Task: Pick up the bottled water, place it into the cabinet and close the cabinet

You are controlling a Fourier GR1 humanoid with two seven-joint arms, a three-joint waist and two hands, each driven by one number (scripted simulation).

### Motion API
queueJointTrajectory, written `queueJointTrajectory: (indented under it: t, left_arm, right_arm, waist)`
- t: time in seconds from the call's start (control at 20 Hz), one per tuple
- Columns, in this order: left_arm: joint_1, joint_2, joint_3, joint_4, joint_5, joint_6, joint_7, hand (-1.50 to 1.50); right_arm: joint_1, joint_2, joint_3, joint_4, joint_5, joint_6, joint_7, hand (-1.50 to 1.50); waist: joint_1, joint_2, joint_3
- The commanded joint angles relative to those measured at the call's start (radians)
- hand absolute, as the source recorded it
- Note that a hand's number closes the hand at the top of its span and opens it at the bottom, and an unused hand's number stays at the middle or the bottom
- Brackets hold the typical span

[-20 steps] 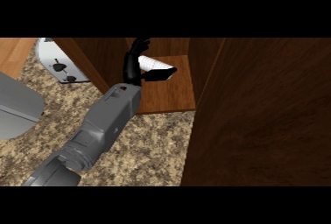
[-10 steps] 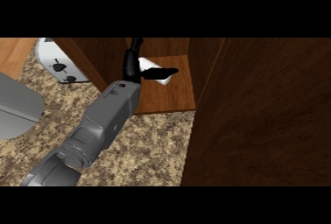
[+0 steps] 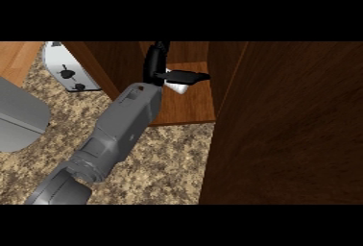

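Head view: I have one arm in frame, the grey forearm (image 3: 124, 122) running from the lower left up toward the upper middle. Since it comes in on the left, I take it for the left arm. The left hand (image 3: 157, 67) is inside the open cabinet, over the wooden shelf (image 3: 190, 108). Its black fingers are open over the bottled water (image 3: 177, 88), with one finger (image 3: 190, 76) lying across the top of it and pointing right.

Only a small white wedge of the bottle shows, just below that finger and to the right of the palm. It is low over the back part of the shelf, but I cannot tell whether it touches the wood. With so little of it exposed I cannot judge its long axis either.

The cabinet door (image 3: 284, 129) stands open and fills the right side of the frame, its near edge just right of the shelf. My judgement is that the placing step is nearly done and the closing step has not begun. The door lies to the right of the hand, so the next move calls for backing out down-left before swinging at that panel.

The right hand is out of view. A white appliance with black knobs (image 3: 65, 72) sits at upper left on the speckled tabletop (image 3: 163, 163)
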Motion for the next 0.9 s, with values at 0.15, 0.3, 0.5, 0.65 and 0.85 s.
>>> queueJointTrajectory:
  t: [0.15,0.3,0.5,0.65,0.85]
  left_arm:
    - [0.062,-0.003,-0.033,-0.142,0.077,-0.082,0.042,-1.50]
    - [0.177,-0.003,-0.096,-0.214,0.123,-0.104,-0.005,-1.50]
    - [0.249,-0.003,-0.138,-0.398,0.123,-0.080,0.103,-1.50]
    - [0.320,0.025,-0.130,-0.524,0.104,-0.072,0.172,1.50]
    - [0.518,0.011,-0.208,-0.699,0.064,-0.039,0.163,1.50]
  right_arm:
    - [0.039,-0.023,-0.035,-0.050,-0.032,0.033,-0.008,-1.50]
    - [-0.005,-0.017,-0.089,-0.055,-0.052,0.025,0.036,-1.50]
    - [0.025,0.013,0.029,-0.066,0.063,-0.005,0.054,-1.50]
    - [0.125,-0.039,0.008,-0.152,0.064,0.003,0.028,-1.50]
    - [0.015,-0.050,-0.012,-0.101,0.084,-0.002,0.084,-1.50]
  waist:
    - [0.020,-0.015,0.001]
    - [0.029,-0.013,0.001]
    - [0.069,-0.025,0.000]
    - [0.083,-0.036,0.001]
    - [0.101,-0.033,0.000]
